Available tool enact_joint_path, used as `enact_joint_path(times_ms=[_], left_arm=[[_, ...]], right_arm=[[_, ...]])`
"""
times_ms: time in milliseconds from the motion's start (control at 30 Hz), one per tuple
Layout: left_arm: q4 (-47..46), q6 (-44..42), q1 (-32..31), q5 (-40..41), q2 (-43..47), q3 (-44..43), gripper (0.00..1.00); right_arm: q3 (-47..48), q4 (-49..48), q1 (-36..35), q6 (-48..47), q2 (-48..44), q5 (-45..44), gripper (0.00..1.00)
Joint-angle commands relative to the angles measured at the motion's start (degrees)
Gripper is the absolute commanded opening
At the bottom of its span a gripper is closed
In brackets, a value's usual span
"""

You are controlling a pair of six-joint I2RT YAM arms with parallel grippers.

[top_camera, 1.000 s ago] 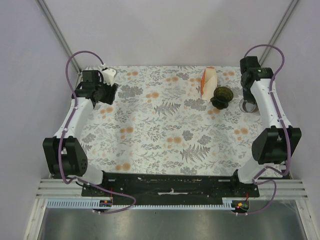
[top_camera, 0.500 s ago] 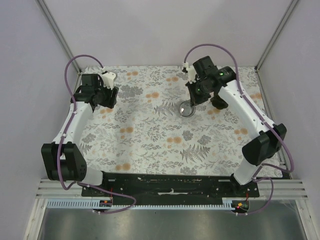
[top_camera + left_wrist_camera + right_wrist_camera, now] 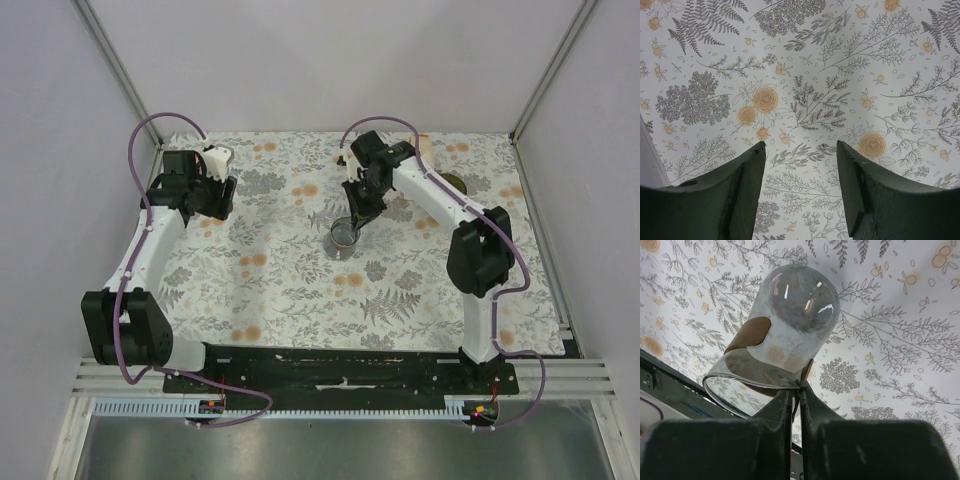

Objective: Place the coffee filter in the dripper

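My right gripper (image 3: 356, 214) (image 3: 801, 385) is shut on the rim of a clear grey glass cylinder (image 3: 345, 235) (image 3: 790, 320) and holds it tilted over the middle of the table. Only a dark sliver of the dripper (image 3: 455, 181) shows, just behind my right arm at the back right. The coffee filter partly shows behind my right arm at the back. At the back left, my left gripper (image 3: 205, 186) (image 3: 800, 145) hangs open over the bare cloth, with nothing between its fingers.
A floral cloth (image 3: 300, 290) covers the table. The orange tip of the white-and-orange coffee filter peeks out behind my right arm at the back. Grey walls with metal posts close in the back and both sides.
My right arm has swung from the back right to the table's middle, carrying the glass cylinder leftward, and now covers most of the coffee filter and the dripper. The left arm has barely moved.
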State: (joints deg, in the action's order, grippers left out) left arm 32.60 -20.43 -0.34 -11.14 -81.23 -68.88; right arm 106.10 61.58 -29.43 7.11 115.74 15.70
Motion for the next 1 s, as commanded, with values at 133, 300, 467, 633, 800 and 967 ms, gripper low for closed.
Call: enact_joint_path(times_ms=[133, 300, 467, 633, 800, 967], left_arm=[[-0.1, 1.7, 0.2, -1.2, 2.0, 0.0, 0.65], [-0.1, 1.5, 0.3, -0.8, 2.0, 0.2, 0.65], [-0.1, 1.5, 0.3, -0.7, 2.0, 0.3, 0.65], [0.0, 1.3, 0.3, -0.9, 2.3, 0.5, 0.65], [0.4, 1.4, 0.3, -1.6, 2.3, 0.4, 0.65], [0.9, 1.2, 0.3, -1.4, 2.7, 0.6, 0.65]], right_arm=[[6.9, -2.3, -0.1, 3.3, 3.5, 1.3, 0.29], [8.2, -3.0, -0.1, 1.2, -1.6, 2.1, 0.55], [5.0, -4.9, 2.9, -1.2, -11.2, -8.4, 0.7], [-7.6, -14.4, 18.4, 2.9, -20.4, -12.4, 0.79], [-9.0, -16.8, 30.6, 4.0, -15.3, -14.7, 0.83], [-8.2, -19.0, 37.5, 6.1, -6.8, -11.2, 0.8]])
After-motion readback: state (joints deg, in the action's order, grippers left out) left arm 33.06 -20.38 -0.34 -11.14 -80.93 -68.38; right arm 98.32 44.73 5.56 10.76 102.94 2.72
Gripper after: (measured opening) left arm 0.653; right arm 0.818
